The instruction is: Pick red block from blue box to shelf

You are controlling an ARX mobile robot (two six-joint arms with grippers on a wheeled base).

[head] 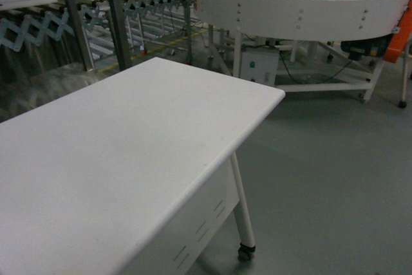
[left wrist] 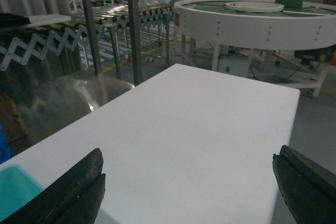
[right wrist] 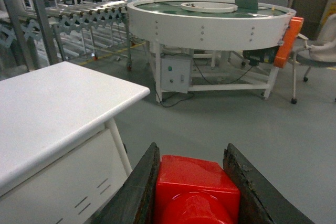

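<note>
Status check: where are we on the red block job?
Pick looks done: the right pincer is shut on the red block, held over the floor beside the white table. The block is out of the blue box, of which only a corner shows in the left wrist view. The left pincer is open and empty above the table. Left: carry to the shelf and place; no placement yet.

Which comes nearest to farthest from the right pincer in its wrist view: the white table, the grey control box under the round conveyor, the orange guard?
1. Glossy red block, clamped in the right pincer.
2. White table, close on the left.
3. Grey control box, ahead under the round white conveyor.
4. Orange guard, far right on the conveyor's rim.
</note>
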